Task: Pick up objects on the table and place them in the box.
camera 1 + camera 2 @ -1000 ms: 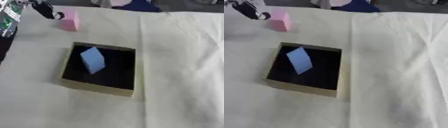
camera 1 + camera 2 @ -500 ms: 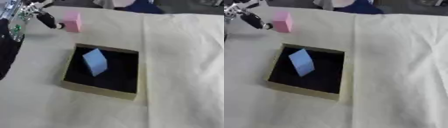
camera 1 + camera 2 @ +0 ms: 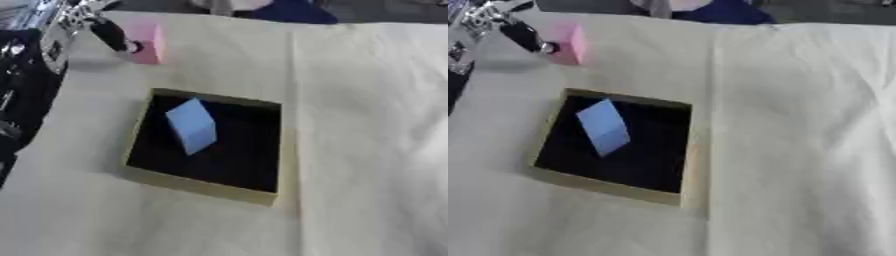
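Cream cloth [image 3: 367,125], left robot hand [image 3: 109,34] partly hiding pink block [image 3: 147,42]

Blue block [image 3: 192,125] tilted in box [image 3: 262,192]

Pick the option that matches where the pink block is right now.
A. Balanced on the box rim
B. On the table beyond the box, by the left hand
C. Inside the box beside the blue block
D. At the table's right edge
B: the pink block stands on the cloth beyond the box, by the left hand; only the blue block is inside.
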Controlling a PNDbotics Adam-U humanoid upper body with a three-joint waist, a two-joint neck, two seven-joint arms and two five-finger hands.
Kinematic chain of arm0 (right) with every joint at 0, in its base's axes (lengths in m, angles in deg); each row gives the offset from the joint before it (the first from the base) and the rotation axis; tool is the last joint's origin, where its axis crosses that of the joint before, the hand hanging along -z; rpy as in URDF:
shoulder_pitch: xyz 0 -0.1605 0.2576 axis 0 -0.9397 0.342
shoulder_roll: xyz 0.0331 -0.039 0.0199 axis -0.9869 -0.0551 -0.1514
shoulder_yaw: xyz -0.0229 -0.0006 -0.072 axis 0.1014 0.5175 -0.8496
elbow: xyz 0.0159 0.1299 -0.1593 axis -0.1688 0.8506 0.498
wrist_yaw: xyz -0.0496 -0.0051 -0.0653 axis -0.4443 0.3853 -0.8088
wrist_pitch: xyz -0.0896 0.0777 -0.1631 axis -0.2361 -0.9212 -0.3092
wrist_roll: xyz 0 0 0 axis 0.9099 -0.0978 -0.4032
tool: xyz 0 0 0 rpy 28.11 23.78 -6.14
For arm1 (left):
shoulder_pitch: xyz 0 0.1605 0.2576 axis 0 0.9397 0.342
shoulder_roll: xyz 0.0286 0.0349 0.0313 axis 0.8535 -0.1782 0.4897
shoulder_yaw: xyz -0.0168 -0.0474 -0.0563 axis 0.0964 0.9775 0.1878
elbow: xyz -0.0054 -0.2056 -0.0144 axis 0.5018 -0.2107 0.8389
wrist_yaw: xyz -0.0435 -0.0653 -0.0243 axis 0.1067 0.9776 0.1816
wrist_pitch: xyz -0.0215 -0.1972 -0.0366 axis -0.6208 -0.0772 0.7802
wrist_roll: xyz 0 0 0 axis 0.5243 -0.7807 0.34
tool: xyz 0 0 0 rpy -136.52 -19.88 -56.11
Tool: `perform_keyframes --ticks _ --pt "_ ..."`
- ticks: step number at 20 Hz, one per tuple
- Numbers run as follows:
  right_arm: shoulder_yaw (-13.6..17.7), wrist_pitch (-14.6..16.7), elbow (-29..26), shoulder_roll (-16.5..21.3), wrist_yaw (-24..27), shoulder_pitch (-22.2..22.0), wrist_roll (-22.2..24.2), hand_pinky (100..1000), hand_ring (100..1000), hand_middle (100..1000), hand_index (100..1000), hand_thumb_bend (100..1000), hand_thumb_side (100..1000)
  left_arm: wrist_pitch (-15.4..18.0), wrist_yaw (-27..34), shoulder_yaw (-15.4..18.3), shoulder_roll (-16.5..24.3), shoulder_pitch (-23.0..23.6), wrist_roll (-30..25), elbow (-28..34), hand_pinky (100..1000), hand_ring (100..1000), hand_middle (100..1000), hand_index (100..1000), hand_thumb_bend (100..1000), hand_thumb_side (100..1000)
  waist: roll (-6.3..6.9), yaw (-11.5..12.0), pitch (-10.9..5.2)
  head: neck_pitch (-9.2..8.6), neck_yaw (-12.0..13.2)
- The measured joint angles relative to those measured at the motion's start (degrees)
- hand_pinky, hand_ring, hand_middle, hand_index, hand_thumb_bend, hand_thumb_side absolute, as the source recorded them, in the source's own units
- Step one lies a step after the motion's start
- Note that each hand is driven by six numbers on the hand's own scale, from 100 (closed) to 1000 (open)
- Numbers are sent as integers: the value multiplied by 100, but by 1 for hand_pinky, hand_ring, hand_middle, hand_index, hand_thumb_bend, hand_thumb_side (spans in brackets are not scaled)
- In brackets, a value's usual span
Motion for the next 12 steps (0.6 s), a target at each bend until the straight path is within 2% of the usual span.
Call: perform_keyframes --ticks 3,6,12 --pt "-10 20 27 42 20 21 5 789 852 470 716 345 831 30 0 47 7 -103 -258 -114 928 993 902 929 491 245 49 -24 20 -23 65" --pt "-14 30 55 81 56 21 0 789 852 470 716 345 830 33 0 110 54 -142 -529 -158 932 995 902 933 463 239 78 -40 48 -42 112" --pt "-15 47 92 128 114 32 4 788 853 467 715 348 827 -46 0 198 102 -157 -848 -194 937 1000 908 940 452 238 99 -80 106 -68 173"
